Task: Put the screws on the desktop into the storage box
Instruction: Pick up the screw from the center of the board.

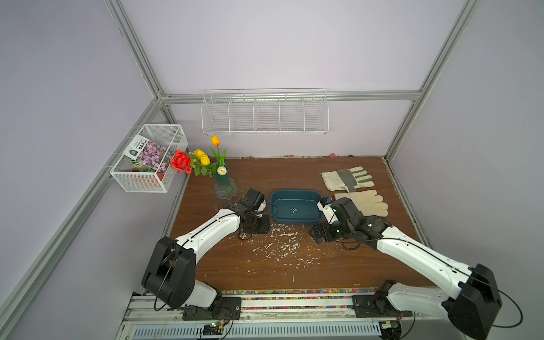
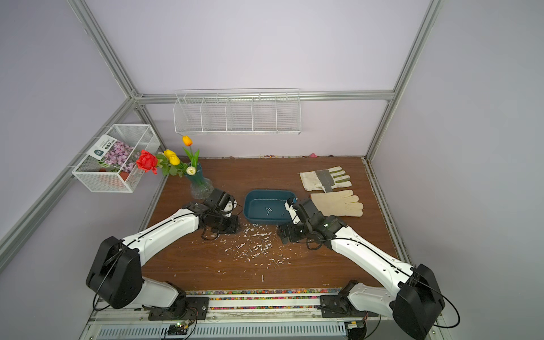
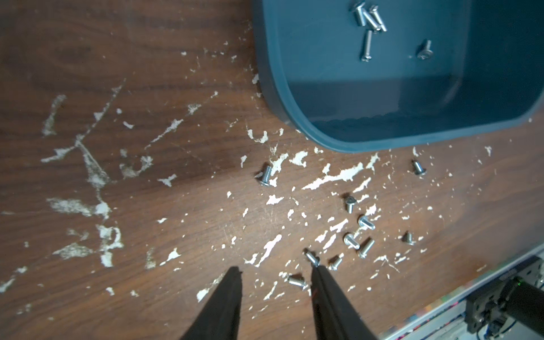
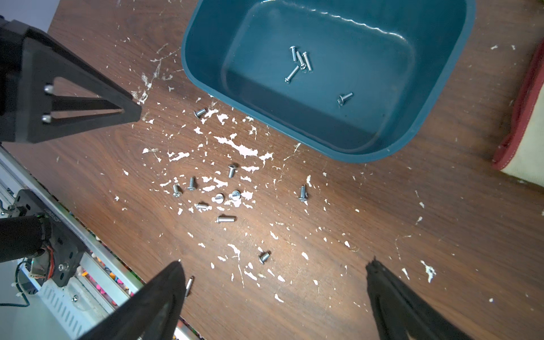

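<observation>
The dark teal storage box (image 1: 294, 222) (image 2: 265, 221) stands mid-desktop with several screws (image 1: 293, 210) (image 3: 369, 17) (image 4: 300, 59) inside. More screws (image 3: 359, 232) (image 4: 217, 198) lie scattered on the scratched brown desktop (image 1: 223, 265) just in front of it. My left gripper (image 1: 263, 228) (image 3: 275, 269) hangs low by the box's near left corner. It is open with a narrow gap, and no screw lies between the fingers or touches a fingertip. My right gripper (image 1: 312, 232) (image 4: 273, 265) stands wide open over the board, holding nothing. A lone screw (image 1: 293, 277) lies near the front edge.
Two work gloves (image 1: 347, 178) (image 1: 365, 201) lie right of the box. A glass vase of flowers (image 1: 225, 188) stands behind the left arm. White wire baskets (image 1: 265, 114) (image 1: 150, 170) hang on the walls. A rail (image 1: 294, 303) runs along the front edge.
</observation>
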Controlling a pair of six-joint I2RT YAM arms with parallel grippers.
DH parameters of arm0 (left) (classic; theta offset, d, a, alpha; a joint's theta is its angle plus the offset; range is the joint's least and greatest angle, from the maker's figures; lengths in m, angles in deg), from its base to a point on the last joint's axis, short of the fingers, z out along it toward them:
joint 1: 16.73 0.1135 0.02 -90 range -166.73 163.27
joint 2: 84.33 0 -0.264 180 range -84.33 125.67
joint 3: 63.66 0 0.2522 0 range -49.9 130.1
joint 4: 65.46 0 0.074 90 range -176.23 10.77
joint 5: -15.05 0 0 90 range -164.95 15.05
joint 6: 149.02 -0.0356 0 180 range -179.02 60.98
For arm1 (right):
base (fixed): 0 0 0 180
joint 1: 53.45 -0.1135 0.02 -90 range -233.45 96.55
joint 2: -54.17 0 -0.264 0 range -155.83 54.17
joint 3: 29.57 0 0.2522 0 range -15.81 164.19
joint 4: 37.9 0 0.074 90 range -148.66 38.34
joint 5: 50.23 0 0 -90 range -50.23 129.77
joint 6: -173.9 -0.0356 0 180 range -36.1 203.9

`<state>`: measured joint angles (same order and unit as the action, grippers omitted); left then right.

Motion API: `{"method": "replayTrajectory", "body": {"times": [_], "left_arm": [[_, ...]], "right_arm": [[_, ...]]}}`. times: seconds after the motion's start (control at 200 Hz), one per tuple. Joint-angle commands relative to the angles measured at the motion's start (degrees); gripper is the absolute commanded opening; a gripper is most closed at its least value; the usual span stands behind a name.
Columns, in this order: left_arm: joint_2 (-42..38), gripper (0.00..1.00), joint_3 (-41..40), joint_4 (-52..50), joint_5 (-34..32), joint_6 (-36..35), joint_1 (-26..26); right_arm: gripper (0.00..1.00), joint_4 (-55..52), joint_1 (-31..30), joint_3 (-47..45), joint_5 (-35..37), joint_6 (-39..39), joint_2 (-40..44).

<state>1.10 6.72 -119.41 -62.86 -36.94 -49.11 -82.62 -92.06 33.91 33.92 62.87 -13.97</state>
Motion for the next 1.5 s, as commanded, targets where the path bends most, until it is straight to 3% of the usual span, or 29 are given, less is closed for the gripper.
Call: {"method": "replayTrajectory", "body": {"times": [0.0,0.08,1.495], "left_arm": [[2.24,0.42,2.13,0.05,-1.64,0.07,-0.79],[3.83,0.33,2.54,0.62,-1.72,0.23,-1.1],[13.71,0.3,3.23,8.08,-4.4,0.48,-2.6]], "right_arm": [[0.98,1.14,-0.23,-0.85,0.66,-0.31,1.09],[0.98,1.22,-0.24,-0.76,0.89,-0.14,0.99],[0.98,1.19,-0.18,-0.92,2.77,-0.32,0.59]]}}
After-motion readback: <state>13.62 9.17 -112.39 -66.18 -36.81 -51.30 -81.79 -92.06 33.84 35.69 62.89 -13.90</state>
